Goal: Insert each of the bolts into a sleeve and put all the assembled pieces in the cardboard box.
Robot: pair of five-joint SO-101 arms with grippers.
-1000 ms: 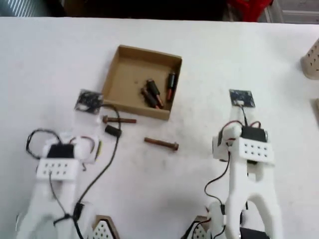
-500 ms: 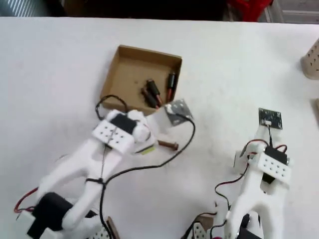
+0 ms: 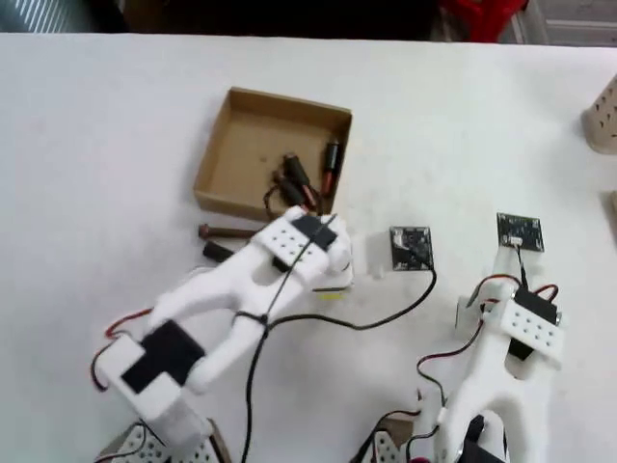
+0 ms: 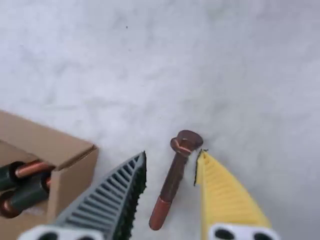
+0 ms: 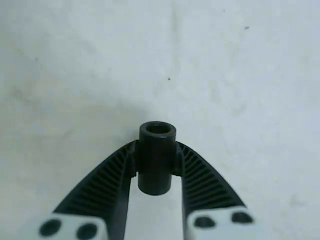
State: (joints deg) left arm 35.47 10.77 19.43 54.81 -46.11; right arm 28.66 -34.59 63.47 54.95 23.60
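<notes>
The bolt [image 4: 174, 186] is coppery metal, a bit shiny. My sleeve [image 5: 157, 159] is black, smooth and dull. The cardboard box [image 4: 55, 142] is plain matt card. My fingers [image 4: 114, 199] are ribbed plastic.

Cardboard box [image 3: 249, 133] holding sleeved bolts [image 3: 297, 179], copper bolt [image 4: 172, 182] flat near its corner, black sleeve [image 5: 157, 156] clamped, bore showing

Bolt [image 4: 174, 185] covered by left arm [image 3: 231, 289] in high view. Cardboard box [image 4: 50, 145] cut by left wrist view's edge.
</notes>
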